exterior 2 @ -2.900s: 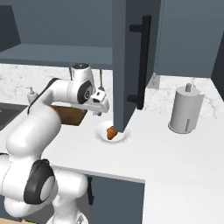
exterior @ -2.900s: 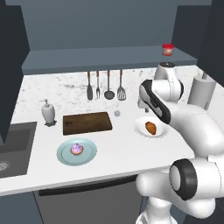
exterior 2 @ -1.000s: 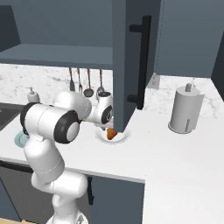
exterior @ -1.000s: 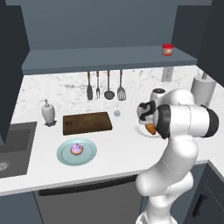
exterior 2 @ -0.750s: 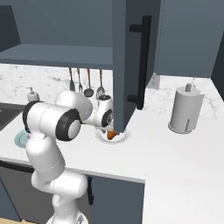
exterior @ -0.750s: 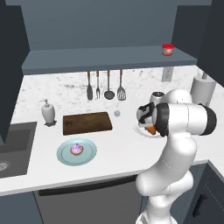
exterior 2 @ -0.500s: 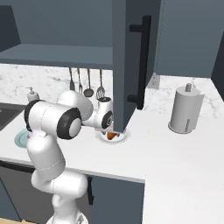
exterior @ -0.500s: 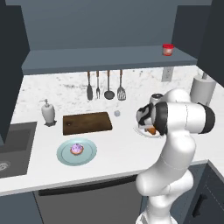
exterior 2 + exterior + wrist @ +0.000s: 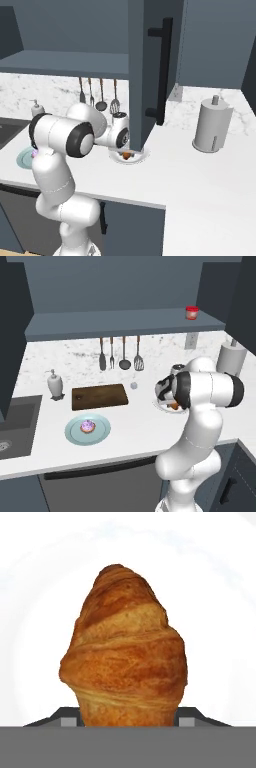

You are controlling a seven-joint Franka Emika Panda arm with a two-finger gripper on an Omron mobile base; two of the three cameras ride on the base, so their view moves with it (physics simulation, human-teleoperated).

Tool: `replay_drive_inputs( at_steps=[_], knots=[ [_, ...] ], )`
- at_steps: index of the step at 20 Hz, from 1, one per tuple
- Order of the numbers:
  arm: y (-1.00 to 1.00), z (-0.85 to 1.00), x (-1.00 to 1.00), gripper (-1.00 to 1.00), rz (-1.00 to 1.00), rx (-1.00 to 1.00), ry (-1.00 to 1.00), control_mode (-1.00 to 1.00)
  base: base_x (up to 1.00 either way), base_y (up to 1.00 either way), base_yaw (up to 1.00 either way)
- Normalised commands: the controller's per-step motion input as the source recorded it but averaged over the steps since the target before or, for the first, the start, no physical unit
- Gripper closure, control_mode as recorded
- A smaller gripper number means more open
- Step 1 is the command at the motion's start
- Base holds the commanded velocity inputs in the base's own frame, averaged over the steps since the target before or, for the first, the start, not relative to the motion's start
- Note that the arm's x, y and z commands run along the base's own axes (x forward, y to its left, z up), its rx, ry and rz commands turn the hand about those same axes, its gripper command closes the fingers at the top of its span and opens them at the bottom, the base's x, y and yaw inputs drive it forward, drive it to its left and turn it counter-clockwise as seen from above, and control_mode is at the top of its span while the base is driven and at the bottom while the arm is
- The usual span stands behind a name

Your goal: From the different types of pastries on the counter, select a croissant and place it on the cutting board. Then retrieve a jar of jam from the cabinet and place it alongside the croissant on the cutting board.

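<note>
Mostly hidden, end effector (image 9: 129, 722) grips croissant (image 9: 125, 652); fingertips barely visible.

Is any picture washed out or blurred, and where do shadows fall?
Hand view: the white plate is overexposed, its rim almost lost; the croissant is sharp. Left base view: even light, a soft shadow under the shelf. Right base view: the cabinet door hides part of the plate.
</note>
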Motion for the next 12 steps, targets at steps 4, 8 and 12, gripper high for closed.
replay_drive_inputs(
  at_steps=[4,8,12],
  knots=[
    [0.62,0.73,0.00,1.00,0.06,-0.10,0.00,-1.00,0.00,0.00,0.00],
    [0.70,0.89,0.00,1.00,0.00,-0.10,0.00,-1.00,0.00,0.00,0.00],
    [0.68,0.79,0.09,1.00,0.09,0.01,0.03,-1.00,0.00,0.00,0.00]
  ],
)
